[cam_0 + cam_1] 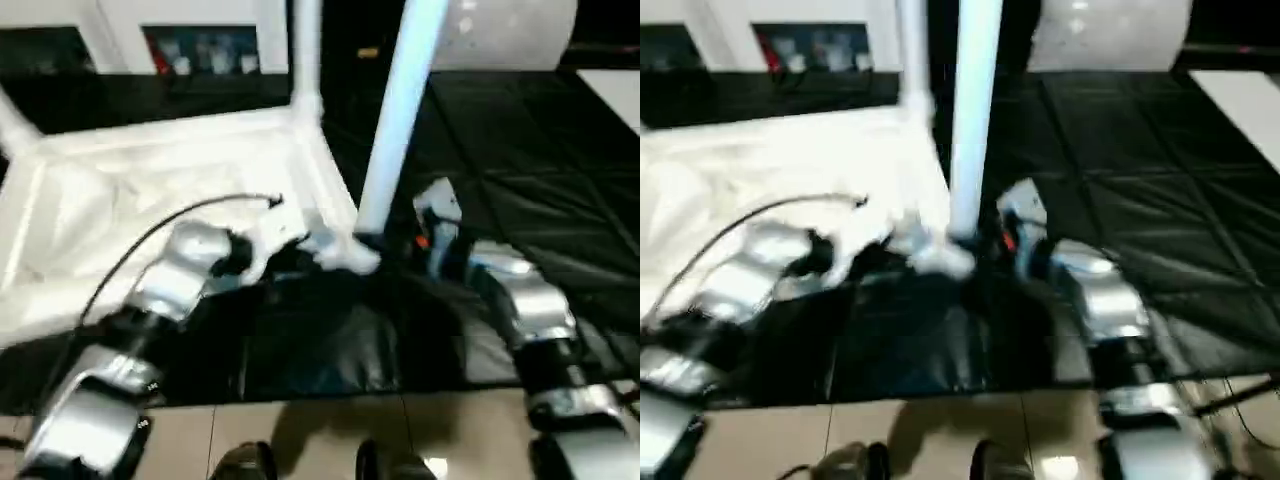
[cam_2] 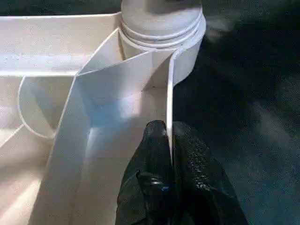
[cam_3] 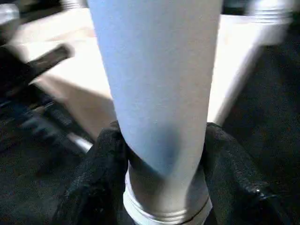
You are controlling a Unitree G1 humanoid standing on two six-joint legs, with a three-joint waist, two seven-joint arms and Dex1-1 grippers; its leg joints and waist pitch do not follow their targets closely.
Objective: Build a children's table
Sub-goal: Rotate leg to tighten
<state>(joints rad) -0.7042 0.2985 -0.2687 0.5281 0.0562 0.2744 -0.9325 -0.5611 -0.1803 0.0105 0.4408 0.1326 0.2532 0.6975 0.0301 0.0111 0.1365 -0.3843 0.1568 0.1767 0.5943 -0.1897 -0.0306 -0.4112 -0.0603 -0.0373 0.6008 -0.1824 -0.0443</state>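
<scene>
Black padded mats (image 1: 520, 200) cover the work table ahead of me, with pale tiles (image 1: 300, 430) nearest my feet. From my left wrist view, my left gripper (image 2: 169, 140) is pinched tight on the thin side wall of the tabletop (image 1: 150, 200), one black finger on each face of that white rim, just short of a round corner socket (image 2: 161, 28). My right gripper (image 3: 161, 150) is clamped around a leg (image 1: 400, 120), its two fingers pressed against either side of the tube near the ringed lower end. That leg stands upright at the tabletop's near right corner, between my two forearms.

I count one tabletop and three legs in sight: the one I hold, a second (image 1: 307, 50) rising from the far right corner, and a third (image 1: 15, 125) slanting up at the far left. Everything is plain white plastic; the top lies upside down on the mats, left of centre, ribs showing. Beyond it stands a white cabinet (image 1: 180, 40).
</scene>
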